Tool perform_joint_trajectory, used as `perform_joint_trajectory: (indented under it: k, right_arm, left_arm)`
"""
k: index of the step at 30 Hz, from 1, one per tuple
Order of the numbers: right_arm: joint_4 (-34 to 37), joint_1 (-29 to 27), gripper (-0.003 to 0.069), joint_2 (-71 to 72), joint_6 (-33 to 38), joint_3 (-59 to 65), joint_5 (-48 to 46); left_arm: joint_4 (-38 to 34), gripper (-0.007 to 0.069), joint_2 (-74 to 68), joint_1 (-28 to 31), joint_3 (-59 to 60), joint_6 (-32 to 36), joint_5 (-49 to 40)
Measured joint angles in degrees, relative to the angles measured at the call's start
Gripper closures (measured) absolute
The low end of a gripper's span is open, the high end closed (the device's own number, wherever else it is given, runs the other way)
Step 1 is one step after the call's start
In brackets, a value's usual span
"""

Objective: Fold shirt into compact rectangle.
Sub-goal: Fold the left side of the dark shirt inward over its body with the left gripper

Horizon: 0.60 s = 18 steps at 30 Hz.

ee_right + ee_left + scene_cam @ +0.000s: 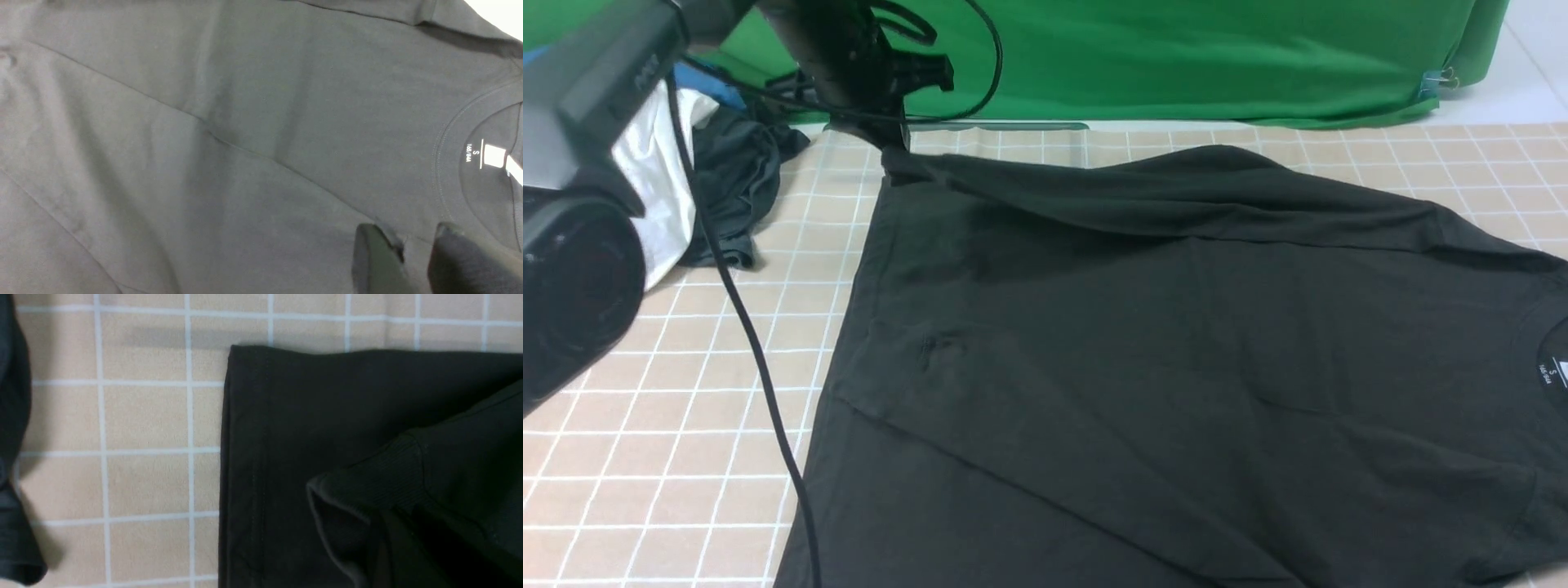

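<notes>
The black shirt (1176,367) lies spread across the checked table, its collar and white neck label (1553,371) at the right edge; no logo shows. My left gripper (894,139) is at the shirt's far left corner, shut on a raised fold of it. In the left wrist view a ribbed fold of the shirt (380,477) rises towards the jaws, which are lost in the dark. My right gripper (410,237) hovers open well above the shirt (204,143) beside the collar and the neck label (494,156). It is out of the front view.
A white garment (654,188) and a smaller dark grey garment (739,180) are piled at the table's far left. A black cable (752,343) hangs across the bare table (645,457). A green cloth (1176,57) closes off the back.
</notes>
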<state>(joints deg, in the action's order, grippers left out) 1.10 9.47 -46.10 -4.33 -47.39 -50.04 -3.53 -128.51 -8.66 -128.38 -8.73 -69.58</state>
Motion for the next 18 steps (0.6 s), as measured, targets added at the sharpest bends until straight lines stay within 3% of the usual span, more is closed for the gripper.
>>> perform_joint_trajectory:
  k: [6, 18]
  right_arm:
    - [0.3, 0.0, 0.0424, 0.0, 0.0, 0.0, 0.0]
    - [0.3, 0.0, 0.0424, 0.0, 0.0, 0.0, 1.5]
  left_arm:
    - [6.9, 0.0595, 7.9, -3.1, 10.6, -2.9, 0.0]
    - [8.5, 0.0595, 16.0, -6.7, 27.1, -5.8, -0.2]
